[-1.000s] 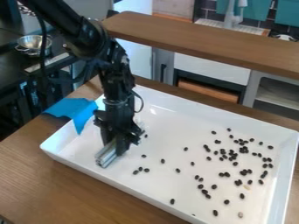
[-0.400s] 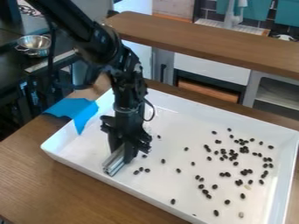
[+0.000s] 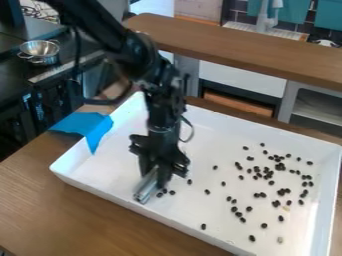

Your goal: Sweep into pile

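Hanging point-down inside a white tray [image 3: 107,172], toward its left end, a black robot claw [image 3: 155,176] pinches a silvery, ridged bar [image 3: 143,192] between its two fingers. The bar slants, its lower end pointing toward the bottom left of the view, close to the tray's near wall. Just beside the bar, on its right, lie three small dark beans [image 3: 172,192] in a short, loose row, and a single bean [image 3: 190,182] sits a little farther up and to the right. Above the claw, the black arm [image 3: 123,42] rises and bends away to the upper left, with a loop of black cable [image 3: 190,131] bowing out from its right side. Well apart from the claw, most of the dark beans [image 3: 266,170] are spread over the right half of the tray, thickest in an uneven cluster toward the upper right and thinner below, with a pale bean [image 3: 280,240] near the lower right. At the tray's left corner, a bright blue sheet [image 3: 83,125] drapes over the rim. The tray rests on a brown wooden table [image 3: 53,210]. Farther back, a wooden ledge [image 3: 234,47] crosses the upper right, and a metal colander [image 3: 40,49] stands on a dark counter [image 3: 20,72] at upper left.
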Robot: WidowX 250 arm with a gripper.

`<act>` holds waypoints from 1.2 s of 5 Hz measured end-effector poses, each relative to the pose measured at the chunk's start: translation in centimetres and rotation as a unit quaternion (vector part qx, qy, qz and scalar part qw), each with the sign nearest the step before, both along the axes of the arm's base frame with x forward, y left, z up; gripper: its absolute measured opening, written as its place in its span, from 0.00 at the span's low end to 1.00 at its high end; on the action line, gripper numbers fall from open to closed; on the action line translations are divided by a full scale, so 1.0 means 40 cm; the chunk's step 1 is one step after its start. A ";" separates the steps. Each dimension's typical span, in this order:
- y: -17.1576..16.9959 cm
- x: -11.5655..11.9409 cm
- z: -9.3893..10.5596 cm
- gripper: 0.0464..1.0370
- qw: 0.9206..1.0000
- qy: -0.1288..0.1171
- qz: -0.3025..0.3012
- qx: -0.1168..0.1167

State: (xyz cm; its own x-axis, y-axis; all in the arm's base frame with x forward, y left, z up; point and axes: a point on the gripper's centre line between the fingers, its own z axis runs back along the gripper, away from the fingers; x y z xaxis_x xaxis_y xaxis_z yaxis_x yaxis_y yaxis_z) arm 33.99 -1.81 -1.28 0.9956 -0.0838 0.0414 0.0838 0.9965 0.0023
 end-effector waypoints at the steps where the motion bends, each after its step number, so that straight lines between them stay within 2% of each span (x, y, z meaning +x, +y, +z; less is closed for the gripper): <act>1: -0.072 -0.010 0.000 0.34 1.000 0.001 -0.012 -0.013; 4: -0.266 -0.054 0.011 0.34 0.997 0.016 -0.045 -0.062; 5: -0.328 -0.067 0.019 0.34 0.995 0.016 -0.062 -0.074; 6: -0.350 -0.065 0.018 0.34 0.995 0.017 -0.062 -0.076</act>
